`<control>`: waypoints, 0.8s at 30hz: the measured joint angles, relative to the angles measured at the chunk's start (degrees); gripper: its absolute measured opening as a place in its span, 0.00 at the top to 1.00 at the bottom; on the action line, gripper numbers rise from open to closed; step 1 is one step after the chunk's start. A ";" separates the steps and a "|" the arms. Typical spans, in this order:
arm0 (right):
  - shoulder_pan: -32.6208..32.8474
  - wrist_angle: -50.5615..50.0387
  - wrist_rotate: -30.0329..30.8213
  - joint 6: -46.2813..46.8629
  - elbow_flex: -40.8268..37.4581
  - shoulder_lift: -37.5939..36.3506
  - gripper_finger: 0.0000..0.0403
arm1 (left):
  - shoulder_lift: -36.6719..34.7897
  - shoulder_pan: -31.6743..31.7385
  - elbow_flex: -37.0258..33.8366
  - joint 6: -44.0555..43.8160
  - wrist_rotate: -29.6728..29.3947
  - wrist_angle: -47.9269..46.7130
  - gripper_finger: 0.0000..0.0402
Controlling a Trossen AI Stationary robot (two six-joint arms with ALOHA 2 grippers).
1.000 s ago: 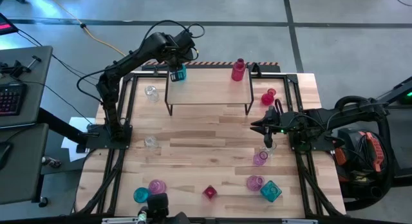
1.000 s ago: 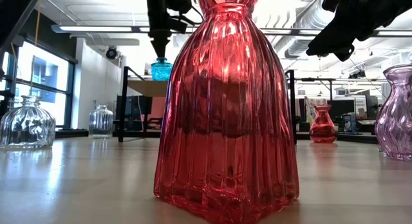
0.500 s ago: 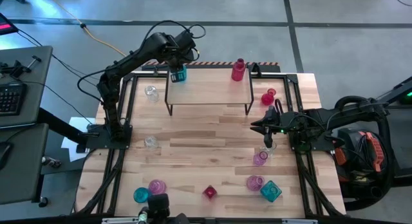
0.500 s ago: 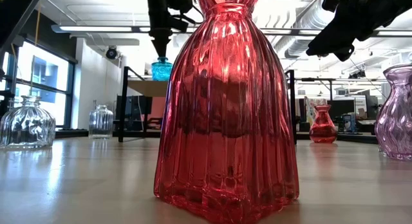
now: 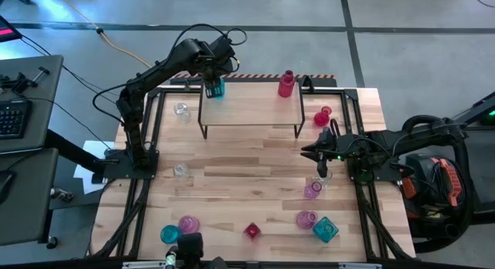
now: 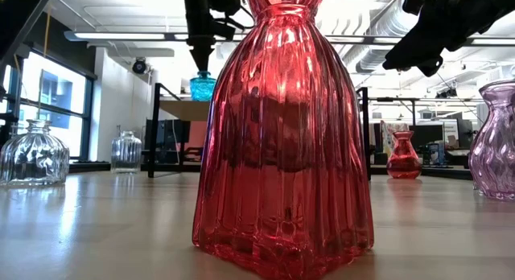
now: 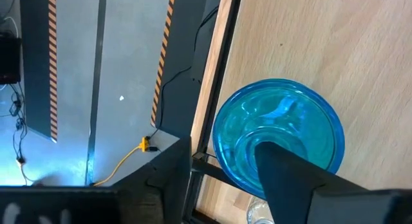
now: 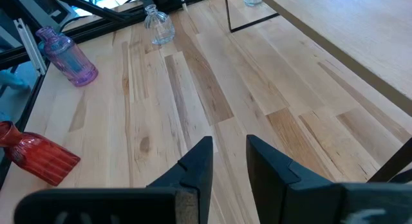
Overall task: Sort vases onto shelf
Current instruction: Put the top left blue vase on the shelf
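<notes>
Pale slatted wood table (image 5: 232, 184), ribbed red glass vase (image 6: 282, 135)

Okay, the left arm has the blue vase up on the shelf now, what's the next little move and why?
Probably lift the left pincer straight up, clear of the blue vase. The vase stands on the shelf at its back left corner, near the edge, and one finger reaches into its mouth, so a sideways pull could tip it. The right pincer waits over the table.
</notes>
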 joint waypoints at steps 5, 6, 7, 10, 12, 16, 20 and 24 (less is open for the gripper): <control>0.00 0.00 0.00 0.00 0.00 0.00 0.82 | 0.00 -0.02 0.68 -0.03 0.47 -0.68 0.59; 0.00 0.00 0.01 0.01 0.00 0.00 0.82 | 0.00 -0.02 0.96 0.03 0.64 -0.67 0.59; 0.00 0.00 -0.01 -0.01 0.00 0.00 0.82 | 0.00 -0.02 1.26 0.24 0.72 -0.51 0.60; 0.00 0.02 0.00 0.00 0.00 0.00 0.82 | 0.00 -0.04 1.51 0.24 0.72 -0.46 0.60; 0.00 0.01 0.00 0.00 0.00 0.00 0.82 | 0.00 -0.02 1.51 0.16 0.71 -0.61 0.60; 0.00 0.00 0.01 -0.01 0.00 -0.02 0.82 | 0.00 -0.02 1.51 0.00 0.96 -1.18 0.60; 0.00 0.00 0.01 0.01 0.00 0.00 0.82 | 0.00 -0.02 1.53 -0.04 0.96 -1.18 0.60; 0.00 0.00 -0.01 -0.01 0.00 0.00 0.82 | 0.00 -0.02 1.53 -0.05 0.89 -1.15 0.60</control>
